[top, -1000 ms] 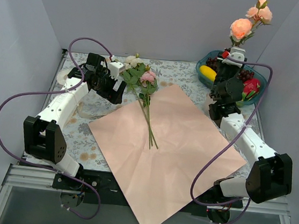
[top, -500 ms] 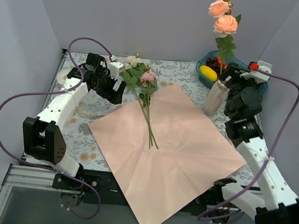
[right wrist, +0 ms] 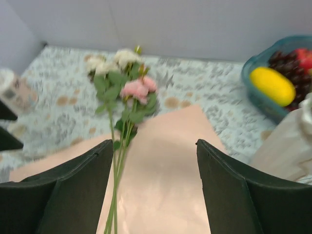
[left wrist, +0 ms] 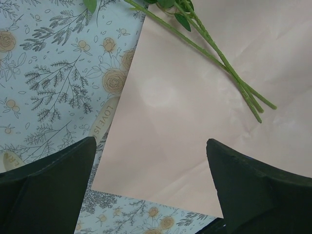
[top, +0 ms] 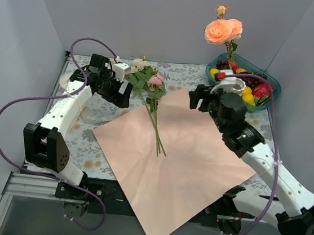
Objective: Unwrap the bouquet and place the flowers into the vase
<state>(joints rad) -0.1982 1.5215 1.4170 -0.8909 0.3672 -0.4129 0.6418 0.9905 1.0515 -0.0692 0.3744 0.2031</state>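
The left arm's fingers (top: 121, 95) hung wide apart and empty toward the far left corner of the bench (top: 193, 75), above the left-hand edge of a flat, creased sheet of pale pink wrapping paper (top: 185, 166). Below them a cream ribbon (left wrist: 103, 122) printed with lettering lay on the pale cloth (left wrist: 53, 83), patterned with blue-grey sprigs and tan roses, and ran up to the sheet's edge. A strip of bare cloth showed between that edge and the bench's left edge, where a grey wall (top: 19, 34) rose.

The long-stemmed artificial roses (top: 149, 85), one pink and the others cream-white, with green leaves, lay flat. Their heads rested on the cloth near the far edge, left of its middle. Their thin green stems were bunched together and slanted onto the sheet toward its middle. The sheet lay cornerwise, one corner pointing at the far edge and the opposite one overhanging the near edge between the arm bases.

The right arm's fingers (top: 200, 98) hovered over the sheet's far right side, spread wide with nothing between them, facing the lying roses. Just right of them stood the narrow whitish vase (right wrist: 285, 148), blurred in the right wrist view and hidden behind the wrist in the top view. From behind that wrist, peach-orange roses (top: 223, 30) stood upright on a leafy stem, high above the bench. A teal bowl (top: 272, 92) of yellow, red and dark fruit sat in the far right corner.
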